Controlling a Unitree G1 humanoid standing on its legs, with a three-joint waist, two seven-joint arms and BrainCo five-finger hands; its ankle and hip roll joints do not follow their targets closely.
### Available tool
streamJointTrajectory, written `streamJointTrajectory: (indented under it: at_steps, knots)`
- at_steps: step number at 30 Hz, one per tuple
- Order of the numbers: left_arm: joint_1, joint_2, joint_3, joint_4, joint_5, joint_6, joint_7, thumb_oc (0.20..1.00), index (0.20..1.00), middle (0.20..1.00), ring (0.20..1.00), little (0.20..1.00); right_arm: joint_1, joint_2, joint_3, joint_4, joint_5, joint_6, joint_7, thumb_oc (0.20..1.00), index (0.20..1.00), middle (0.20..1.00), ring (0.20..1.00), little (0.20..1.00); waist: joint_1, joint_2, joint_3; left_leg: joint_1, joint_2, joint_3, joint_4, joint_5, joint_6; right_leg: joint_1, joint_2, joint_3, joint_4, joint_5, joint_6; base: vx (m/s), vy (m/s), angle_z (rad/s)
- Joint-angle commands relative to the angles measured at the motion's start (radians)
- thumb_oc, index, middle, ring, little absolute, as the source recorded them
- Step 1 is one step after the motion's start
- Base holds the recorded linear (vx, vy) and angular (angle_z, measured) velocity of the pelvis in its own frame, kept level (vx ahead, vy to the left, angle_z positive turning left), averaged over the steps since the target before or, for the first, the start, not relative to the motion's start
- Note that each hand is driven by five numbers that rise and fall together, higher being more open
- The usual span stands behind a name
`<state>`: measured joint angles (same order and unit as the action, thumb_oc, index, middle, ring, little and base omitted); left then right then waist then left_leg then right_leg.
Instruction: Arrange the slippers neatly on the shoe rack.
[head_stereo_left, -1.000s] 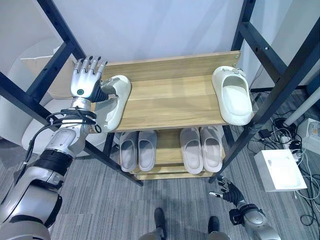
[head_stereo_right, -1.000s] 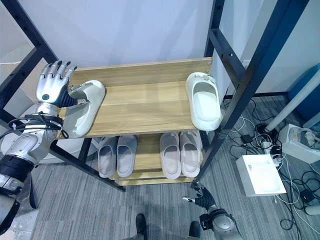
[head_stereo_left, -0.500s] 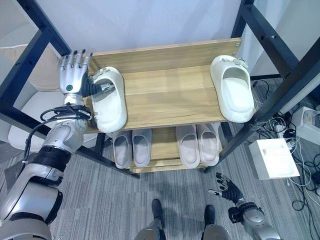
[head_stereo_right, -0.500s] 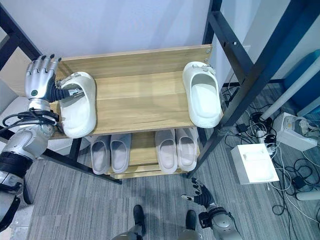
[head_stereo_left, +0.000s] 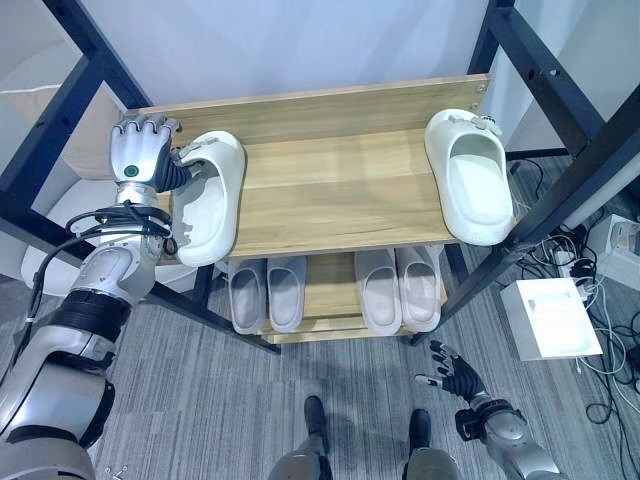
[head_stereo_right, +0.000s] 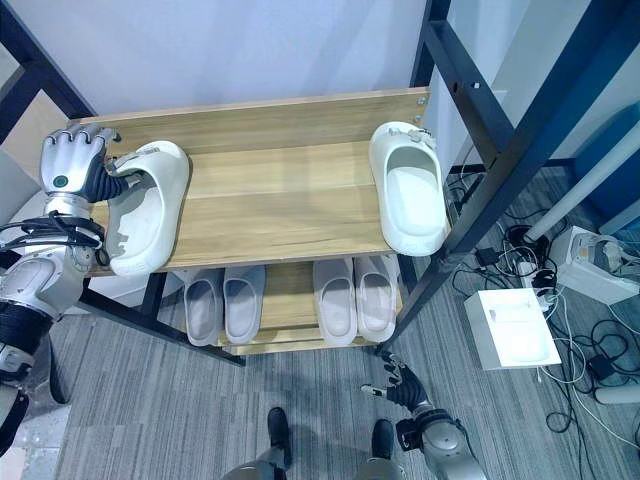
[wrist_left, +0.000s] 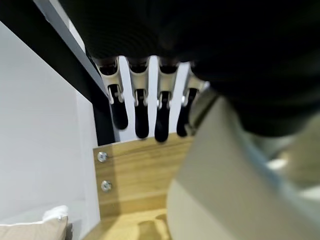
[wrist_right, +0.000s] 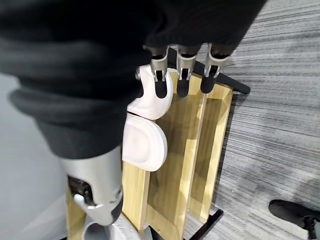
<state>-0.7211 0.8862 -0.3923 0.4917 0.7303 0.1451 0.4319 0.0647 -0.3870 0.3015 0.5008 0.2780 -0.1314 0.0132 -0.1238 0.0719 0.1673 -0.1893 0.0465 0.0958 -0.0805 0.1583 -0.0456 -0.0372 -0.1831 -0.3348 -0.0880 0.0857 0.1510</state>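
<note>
I have my left hand (head_stereo_left: 140, 160) up at the left end of the shoe rack's top shelf (head_stereo_left: 340, 195), its fingers (wrist_left: 141, 117) curled over and its thumb tucked into the opening of a cream slipper (head_stereo_left: 205, 200), so it is grasping that slipper by the upper at its toe end. The slipper lies along the shelf's left edge, sole down, toe toward the wall and heel toward me, with its heel end poking a little past the front lip. In the wrist view the dark fingertips hang bent just above the wooden back board (wrist_left: 137, 165), and the slipper's pale side shows close beside them.

The matching cream slipper (head_stereo_left: 472, 185) sits at the far right end of the same shelf, well apart from the first, also sole down, with its heel at the front edge.

On the lower shelf (head_stereo_left: 325, 295) two pairs of grey slippers (head_stereo_left: 268, 293) (head_stereo_left: 398, 288) lie side by side.

My right hand (head_stereo_left: 450, 372) hangs low over the grey carpet (head_stereo_left: 220, 410) in front of the rack, fingers spread and relaxed, touching nothing.
</note>
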Motion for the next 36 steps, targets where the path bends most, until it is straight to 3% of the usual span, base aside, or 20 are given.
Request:
streamJointTrajectory:
  at_steps: [1, 14, 22, 29, 31, 32, 36]
  knots:
    - [-0.154, 0.059, -0.009, 0.056, 0.076, -0.012, -0.016, 0.200, 0.200, 0.200, 0.200, 0.200, -0.016, 0.015, -0.013, -0.077, 0.037, -0.053, 0.014, 1.000, 1.000, 1.000, 1.000, 1.000, 0.006, -0.017, 0.005, 0.139, -0.046, 0.007, -0.005, -0.163, -0.010, -0.022, -0.010, -0.008, 0.025, -0.036, 0.031, 0.00, 0.000, 0.00]
    - [-0.298, -0.108, -0.162, -0.026, 0.125, -0.065, -0.039, 0.200, 0.200, 0.200, 0.200, 0.200, -0.013, 0.002, -0.025, -0.072, 0.059, -0.053, 0.002, 1.000, 1.000, 1.000, 1.000, 1.000, -0.029, -0.005, -0.001, 0.155, -0.044, 0.023, -0.006, -0.165, -0.013, -0.015, -0.006, 0.008, 0.021, -0.040, 0.029, 0.00, -0.004, -0.01]
    - [-0.427, -0.226, -0.258, 0.118, 0.087, -0.056, -0.045, 0.200, 0.200, 0.200, 0.200, 0.200, 0.002, -0.036, -0.060, -0.085, 0.074, -0.053, -0.008, 1.000, 1.000, 1.000, 1.000, 1.000, -0.082, 0.018, -0.012, 0.167, -0.032, 0.072, -0.007, -0.165, -0.019, -0.029, 0.008, 0.051, 0.016, -0.035, 0.030, 0.02, -0.036, -0.18]
    - [-0.440, -0.242, -0.249, 0.235, 0.046, -0.030, -0.051, 0.200, 0.200, 0.200, 0.200, 0.200, 0.010, -0.042, -0.096, -0.071, 0.090, -0.057, -0.022, 1.000, 1.000, 1.000, 1.000, 1.000, -0.115, 0.023, -0.013, 0.170, -0.016, 0.125, -0.007, -0.162, -0.024, -0.056, 0.024, 0.091, 0.011, -0.028, 0.030, 0.01, -0.043, -0.27]
    - [-0.439, -0.279, -0.225, 0.296, 0.009, -0.010, -0.068, 0.200, 0.200, 0.200, 0.200, 0.200, 0.013, -0.037, -0.105, -0.058, 0.094, -0.051, -0.025, 1.000, 1.000, 1.000, 1.000, 1.000, -0.118, 0.021, -0.014, 0.172, -0.011, 0.135, -0.007, -0.161, -0.027, -0.058, 0.028, 0.096, 0.010, -0.030, 0.027, 0.01, -0.064, -0.28]
    - [-0.440, -0.281, -0.225, 0.298, 0.008, -0.011, -0.067, 1.000, 1.000, 1.000, 1.000, 1.000, 0.013, -0.037, -0.106, -0.058, 0.094, -0.051, -0.025, 1.000, 1.000, 1.000, 1.000, 1.000, -0.117, 0.022, -0.014, 0.173, -0.011, 0.135, -0.007, -0.161, -0.027, -0.058, 0.028, 0.096, 0.010, -0.030, 0.027, 0.01, -0.053, -0.17]
    - [-0.461, -0.313, -0.213, 0.286, -0.012, -0.011, -0.100, 1.000, 1.000, 1.000, 1.000, 1.000, 0.023, -0.029, -0.116, -0.047, 0.099, -0.040, -0.021, 1.000, 1.000, 1.000, 1.000, 1.000, -0.113, 0.026, -0.015, 0.178, -0.009, 0.122, -0.007, -0.159, -0.031, -0.045, 0.029, 0.081, 0.009, -0.037, 0.023, 0.00, -0.046, -0.04]
